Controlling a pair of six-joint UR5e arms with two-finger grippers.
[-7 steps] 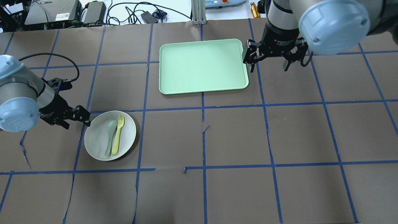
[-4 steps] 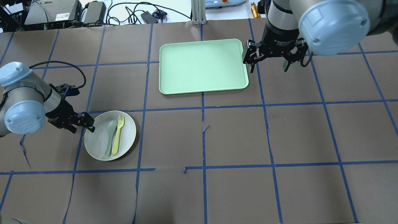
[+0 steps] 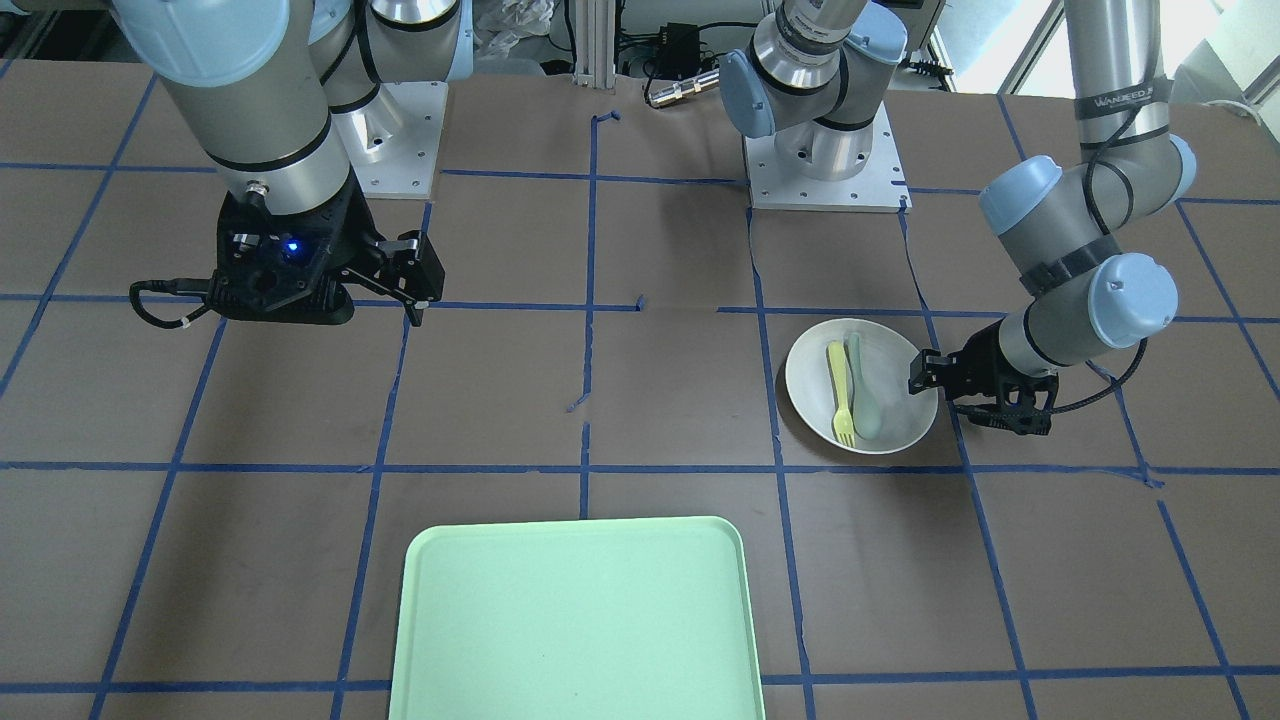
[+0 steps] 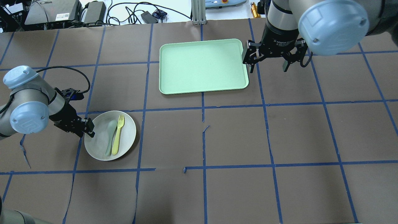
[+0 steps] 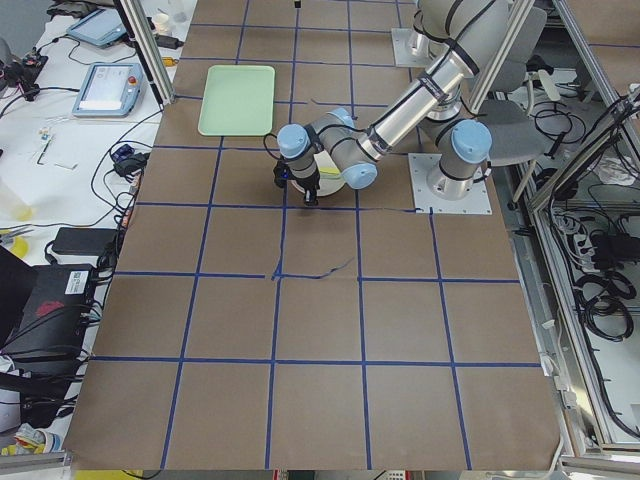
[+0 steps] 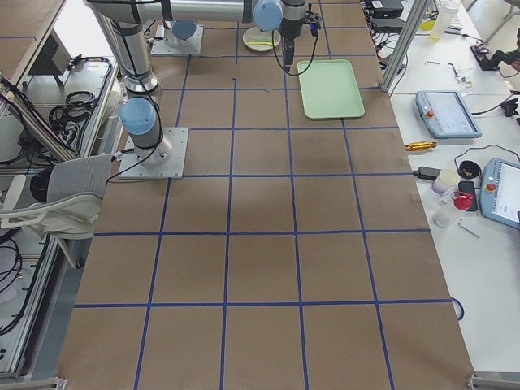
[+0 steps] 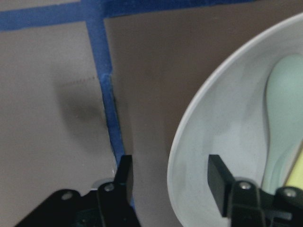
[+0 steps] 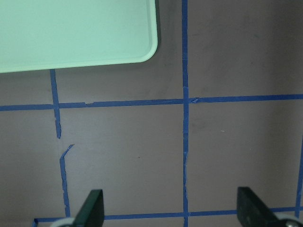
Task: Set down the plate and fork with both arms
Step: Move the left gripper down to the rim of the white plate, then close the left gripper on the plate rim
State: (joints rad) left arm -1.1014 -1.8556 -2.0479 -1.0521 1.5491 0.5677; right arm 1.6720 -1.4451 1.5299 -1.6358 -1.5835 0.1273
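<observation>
The white plate (image 4: 97, 147) lies on the table's left part and holds the pale yellow fork (image 4: 118, 134) beside a grey-green spoon (image 4: 109, 137). My left gripper (image 4: 89, 130) is open at the plate's left rim. In the left wrist view (image 7: 170, 179) one finger stands outside the rim (image 7: 182, 142) and the other inside, over the plate; neither touches the rim. The plate (image 3: 900, 420), fork (image 3: 838, 395) and left gripper (image 3: 920, 375) also show in the front view. My right gripper (image 4: 268, 67) is open and empty, above the table just right of the tray.
The pale green tray (image 4: 202, 65) lies at the back middle, bare inside; it also shows in the front view (image 3: 575, 620) and the right wrist view (image 8: 71, 33). Brown paper with blue tape lines covers the table. Cables and boxes lie beyond the far edge.
My left gripper has moved right and toward the table's near edge until its open jaws straddle the plate's left rim. The right arm has stayed in place. Plate, fork and spoon have not moved.
</observation>
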